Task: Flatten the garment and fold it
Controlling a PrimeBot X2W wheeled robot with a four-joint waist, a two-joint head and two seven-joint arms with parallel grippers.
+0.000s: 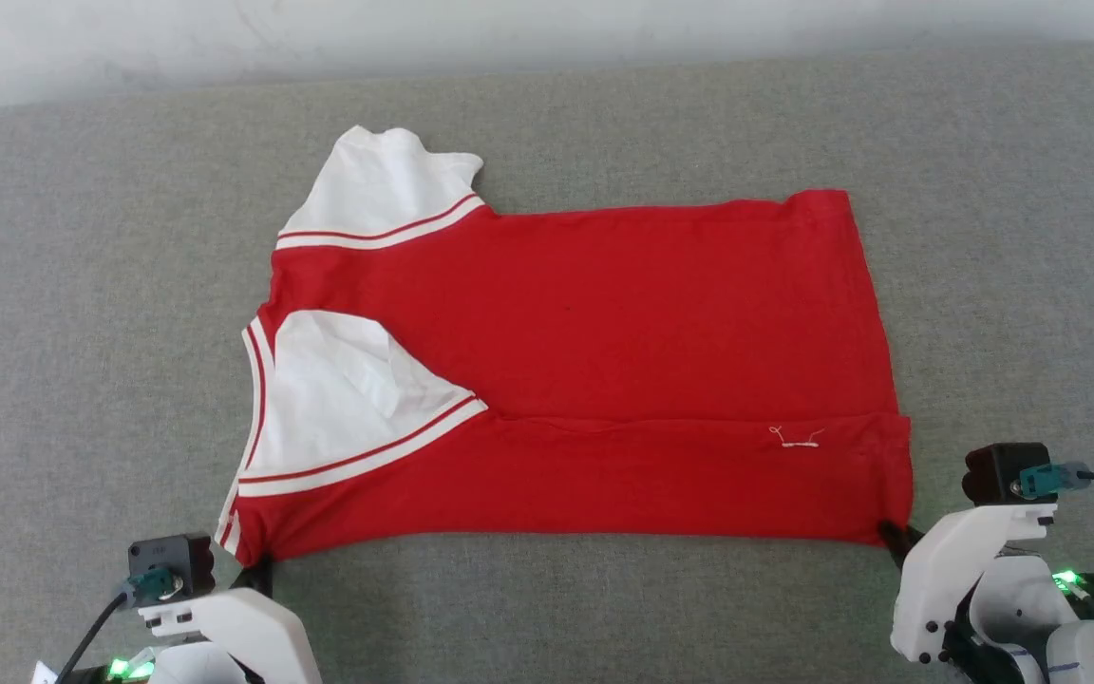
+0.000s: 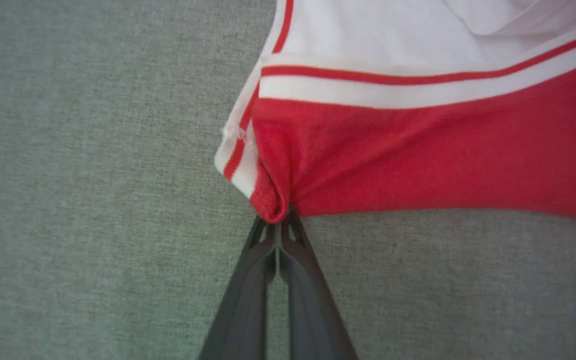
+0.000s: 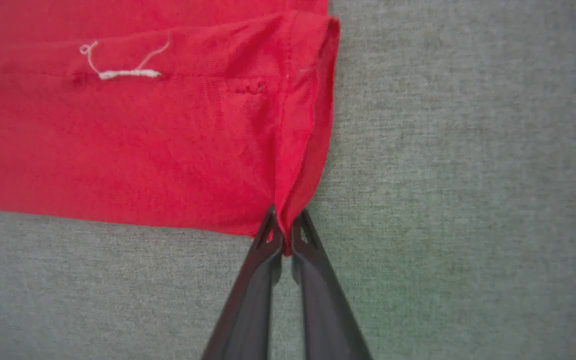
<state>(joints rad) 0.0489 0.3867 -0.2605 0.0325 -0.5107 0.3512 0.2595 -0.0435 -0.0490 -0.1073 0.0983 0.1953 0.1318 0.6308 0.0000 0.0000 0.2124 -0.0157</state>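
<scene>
Clenched on the near corners, left gripper (image 2: 279, 222) and right gripper (image 3: 284, 237) are pinching the garment (image 1: 604, 332), which is lying flat beyond their fingertips. Flattening is looking done, the near flap apparently folded over; the far sleeve (image 1: 386, 190) is awaiting folding.

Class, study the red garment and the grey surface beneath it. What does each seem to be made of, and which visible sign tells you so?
The garment: thin, matte knit cloth, probably cotton jersey; it puckers softly where pinched and shows stitched hems. The grey surface: woven, matte, upholstery-like fabric; a fine flecked weave shows up close.
</scene>
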